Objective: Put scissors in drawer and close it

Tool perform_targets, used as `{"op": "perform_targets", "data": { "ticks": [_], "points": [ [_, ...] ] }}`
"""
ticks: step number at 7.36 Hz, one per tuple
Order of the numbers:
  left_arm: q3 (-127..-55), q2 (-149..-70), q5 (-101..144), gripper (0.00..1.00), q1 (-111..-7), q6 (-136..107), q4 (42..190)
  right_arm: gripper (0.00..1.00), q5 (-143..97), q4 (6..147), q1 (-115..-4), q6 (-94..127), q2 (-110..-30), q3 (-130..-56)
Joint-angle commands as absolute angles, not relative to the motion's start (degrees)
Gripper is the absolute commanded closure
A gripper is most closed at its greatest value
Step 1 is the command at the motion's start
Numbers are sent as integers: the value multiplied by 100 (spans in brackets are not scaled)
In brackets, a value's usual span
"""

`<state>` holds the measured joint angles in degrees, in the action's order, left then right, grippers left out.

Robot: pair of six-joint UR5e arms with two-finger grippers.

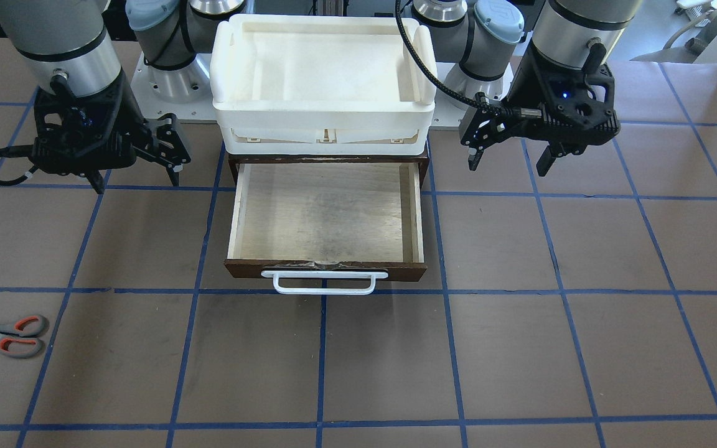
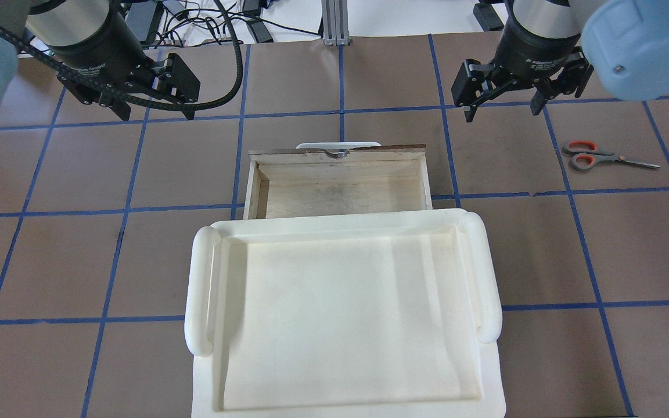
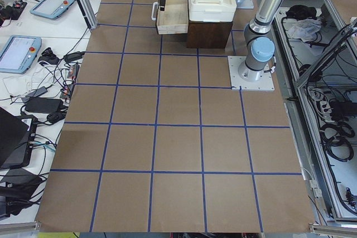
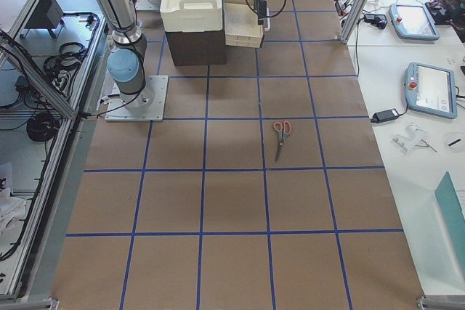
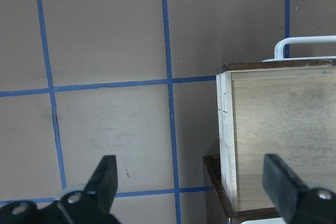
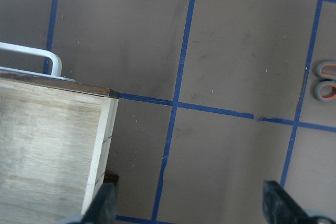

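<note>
While scissors (image 2: 604, 155) lie flat, right pincer (image 2: 503, 112) hovers apart.

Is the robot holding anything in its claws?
No, nothing. The left claw and right claw are both open and empty; the scissors lie loose on the table.

A shallow white plastic tray (image 2: 346, 325) with rolled grips at both short ends sits on a dark brown cabinet (image 4: 196, 47). The brown counter (image 1: 520, 348) is marked into squares by blue tape lines (image 1: 322, 361). A white side table (image 4: 421, 179) alongside carries a blue-edged tablet (image 4: 412, 21) and a second tablet (image 4: 431, 89). Black cables (image 3: 47, 90) lie at the other end.
</note>
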<state>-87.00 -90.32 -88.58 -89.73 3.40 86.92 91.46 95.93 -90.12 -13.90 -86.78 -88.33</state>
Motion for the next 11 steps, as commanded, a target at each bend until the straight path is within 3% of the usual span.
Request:
{"op": "perform_targets", "data": {
  "ticks": [1,11],
  "points": [
    [-8701,-9026,-8851,0,-8965,343,8692,0,9114,9712,-8458,-3332,-8448,-8833],
    [-8692,-9000,-8877,0,-8965,343,8692,0,8780,11364,-6480,-11087,-6383,-8816]
  ]
}}
